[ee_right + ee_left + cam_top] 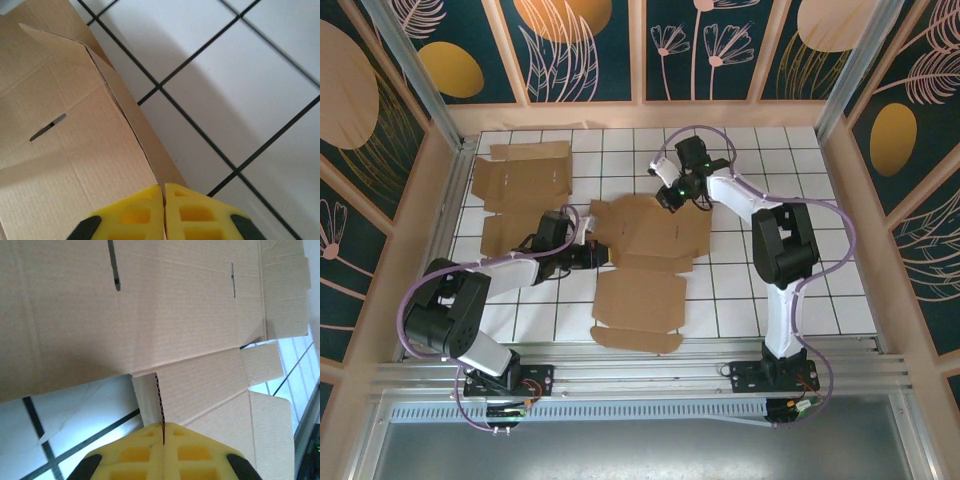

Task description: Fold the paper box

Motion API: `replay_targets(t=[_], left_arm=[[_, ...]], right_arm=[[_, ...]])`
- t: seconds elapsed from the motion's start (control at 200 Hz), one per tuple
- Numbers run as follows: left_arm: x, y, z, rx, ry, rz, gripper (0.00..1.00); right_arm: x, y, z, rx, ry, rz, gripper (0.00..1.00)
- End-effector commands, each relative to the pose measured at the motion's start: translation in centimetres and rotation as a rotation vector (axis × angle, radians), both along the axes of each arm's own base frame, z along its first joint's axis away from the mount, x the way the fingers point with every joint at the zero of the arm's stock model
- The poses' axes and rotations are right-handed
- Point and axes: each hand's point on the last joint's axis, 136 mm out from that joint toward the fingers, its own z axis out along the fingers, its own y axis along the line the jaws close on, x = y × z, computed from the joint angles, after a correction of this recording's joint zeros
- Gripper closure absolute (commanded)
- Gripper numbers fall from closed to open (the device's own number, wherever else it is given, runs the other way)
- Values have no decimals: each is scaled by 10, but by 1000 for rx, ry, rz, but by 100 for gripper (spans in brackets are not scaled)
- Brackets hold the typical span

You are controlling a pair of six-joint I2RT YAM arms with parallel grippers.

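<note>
Both arms are built of white links joined by rounded black housings, the left arm [470, 322] and the right arm [778, 300] alike. A thin lilac cable [415, 292] loops beside the left one, and a matching right cable [703, 128] arches over the other. Each rises from a black base plate [510, 381] with red wiring showing. The left end effector [163, 426] and the right end effector [164, 187] have yellow fingers [195, 212] moulded with shallow square pockets and black outer corners.
</note>
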Motion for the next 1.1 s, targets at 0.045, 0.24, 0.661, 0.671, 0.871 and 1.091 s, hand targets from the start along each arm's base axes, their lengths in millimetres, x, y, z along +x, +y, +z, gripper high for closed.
replay_targets(t=[0.045, 0.24, 0.661, 0.671, 0.871, 1.091], left_arm=[[19, -17, 21, -77, -106, -56, 95], [36, -20, 19, -76, -173, -33, 95], [115, -36, 48, -76, -419, 68, 93], [116, -37, 48, -76, -425, 67, 93], [127, -60, 34, -110, -432, 36, 81], [128, -56, 25, -70, -421, 65, 64]], right_arm=[[2, 0, 37, -23, -153, -36, 97], [-4, 3, 75, -134, -434, -53, 98], [-17, 2, 131, -444, -1044, -55, 99], [-17, 2, 130, -451, -1050, -56, 99], [-26, -7, 126, -521, -1189, -115, 99], [-30, -11, 126, -630, -1312, -109, 99]])
